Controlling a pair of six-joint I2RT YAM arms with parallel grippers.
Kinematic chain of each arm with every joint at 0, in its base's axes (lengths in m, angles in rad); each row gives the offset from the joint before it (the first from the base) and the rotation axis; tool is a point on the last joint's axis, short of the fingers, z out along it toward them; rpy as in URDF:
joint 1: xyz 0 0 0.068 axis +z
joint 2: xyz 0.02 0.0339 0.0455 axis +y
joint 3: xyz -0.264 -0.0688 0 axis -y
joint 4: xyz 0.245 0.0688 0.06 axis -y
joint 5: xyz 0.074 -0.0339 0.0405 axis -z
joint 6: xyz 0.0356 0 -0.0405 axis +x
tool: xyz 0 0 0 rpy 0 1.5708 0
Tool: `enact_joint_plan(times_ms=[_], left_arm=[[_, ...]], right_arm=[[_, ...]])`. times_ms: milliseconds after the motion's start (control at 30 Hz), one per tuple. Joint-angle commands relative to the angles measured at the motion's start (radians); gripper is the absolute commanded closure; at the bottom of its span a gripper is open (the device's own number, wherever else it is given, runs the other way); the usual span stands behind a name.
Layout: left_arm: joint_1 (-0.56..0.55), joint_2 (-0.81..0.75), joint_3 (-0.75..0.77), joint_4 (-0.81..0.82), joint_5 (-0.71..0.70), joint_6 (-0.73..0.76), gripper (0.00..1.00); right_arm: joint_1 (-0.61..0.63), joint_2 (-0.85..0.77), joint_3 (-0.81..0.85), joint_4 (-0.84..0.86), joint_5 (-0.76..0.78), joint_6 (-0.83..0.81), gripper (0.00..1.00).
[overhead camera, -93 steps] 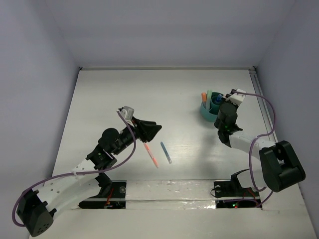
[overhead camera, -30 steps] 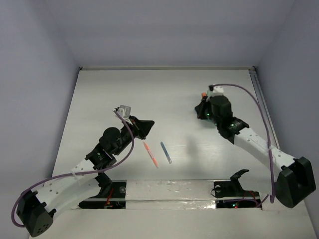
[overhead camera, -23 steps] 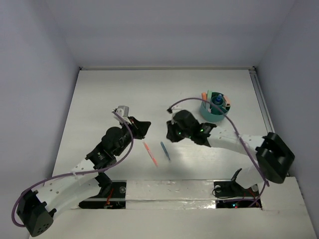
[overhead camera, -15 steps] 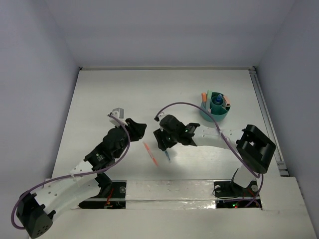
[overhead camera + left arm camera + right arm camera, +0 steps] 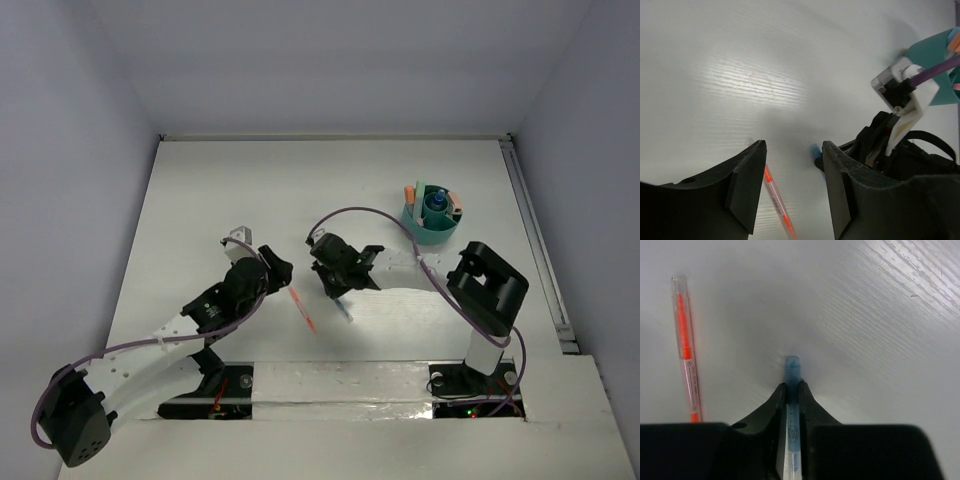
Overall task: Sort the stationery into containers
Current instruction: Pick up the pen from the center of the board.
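The left end effector hangs low over the tabletop, jaws apart and holding nothing. The orange pen lies by one of its fingers. Just right of it, the right end effector is narrowed onto the blue pen, which lies on the tabletop near the orange one. Well to the right stands the cup, with markers upright inside.
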Motion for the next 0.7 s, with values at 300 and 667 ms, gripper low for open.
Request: enact_joint_plan(times_ms=[300,667], left_arm=[[0.003,0.103,0.003,-0.024,0.020,-0.044,0.54],[0.003,0.124,-0.054,0.037,0.047,-0.042,0.49]], right_arm=[[-0.057,-0.220,0.007,0.080,0.323,-0.018,1.00],[-0.295,-0.737,-0.266,0.609,0.711,-0.195,1.00]])
